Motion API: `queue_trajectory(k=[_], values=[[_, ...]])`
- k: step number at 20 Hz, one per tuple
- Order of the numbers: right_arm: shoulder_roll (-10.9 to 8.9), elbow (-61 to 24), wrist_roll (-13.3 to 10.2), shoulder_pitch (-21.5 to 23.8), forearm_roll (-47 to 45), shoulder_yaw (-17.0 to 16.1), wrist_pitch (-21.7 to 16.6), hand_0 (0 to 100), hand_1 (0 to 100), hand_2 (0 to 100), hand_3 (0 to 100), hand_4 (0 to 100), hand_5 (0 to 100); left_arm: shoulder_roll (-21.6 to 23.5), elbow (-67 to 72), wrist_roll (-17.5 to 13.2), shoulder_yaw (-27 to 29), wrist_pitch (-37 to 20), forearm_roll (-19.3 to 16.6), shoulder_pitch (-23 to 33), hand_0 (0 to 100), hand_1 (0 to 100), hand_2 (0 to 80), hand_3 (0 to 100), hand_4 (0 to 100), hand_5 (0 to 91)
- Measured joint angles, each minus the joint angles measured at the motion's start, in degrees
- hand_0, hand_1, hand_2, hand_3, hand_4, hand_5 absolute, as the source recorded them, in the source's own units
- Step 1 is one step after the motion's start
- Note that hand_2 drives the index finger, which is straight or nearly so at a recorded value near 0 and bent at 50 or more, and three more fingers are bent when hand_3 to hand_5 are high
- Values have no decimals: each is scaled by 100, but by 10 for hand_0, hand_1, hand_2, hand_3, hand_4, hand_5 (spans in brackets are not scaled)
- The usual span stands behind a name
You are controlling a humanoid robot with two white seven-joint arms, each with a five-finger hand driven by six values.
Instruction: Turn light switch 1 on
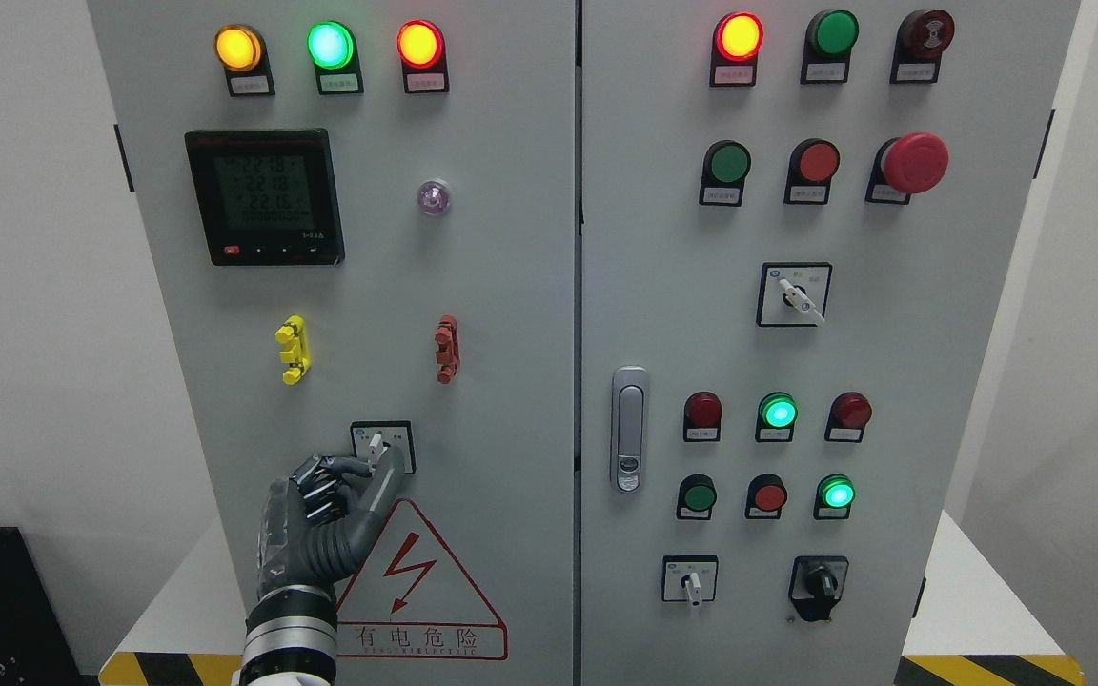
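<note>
My left hand comes up from the bottom edge of the left door of the grey cabinet. Its fingers are pinched on the small white lever of the rotary switch low on that door, thumb and forefinger touching the lever from below while the other fingers curl behind. The lever stands close to upright. Just below the switch, partly covered by my wrist, is the red triangular warning sign with its lightning bolt.

Along the top edge of the left door sit three lit lamps: an amber lamp, a green lamp and a red lamp. Under them, toward the left edge, is the black digital meter with a dim display, and to its right a small clear lamp. Halfway down are a yellow clip and a red clip.

On the right door, the door handle sits at its left edge. At the top are a lit red indicator and a dark green button, and lower a red mushroom button near the right edge. A selector switch is mid-door, with two glowing green indicators below it. Near the bottom edge are a white-lever switch and a black knob.

My right arm does not show.
</note>
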Motion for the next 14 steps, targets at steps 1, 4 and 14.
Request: queue_trajectory(k=[1,4,14], values=[[0,0,0,0,0,0,0,0,0,0,0,0,0,-1,1,0,0,1,0,-1,162,655,582,1000,957,877],[0,0,0,0,0,0,0,0,0,0,0,0,0,-3,2,1,2,2,0,-4,188,657,586,1000,957,877],[0,0,0,0,0,0,0,0,0,0,0,0,0,-7,22,5,-2,2,0,-18,251,649,587,1000,961,878]])
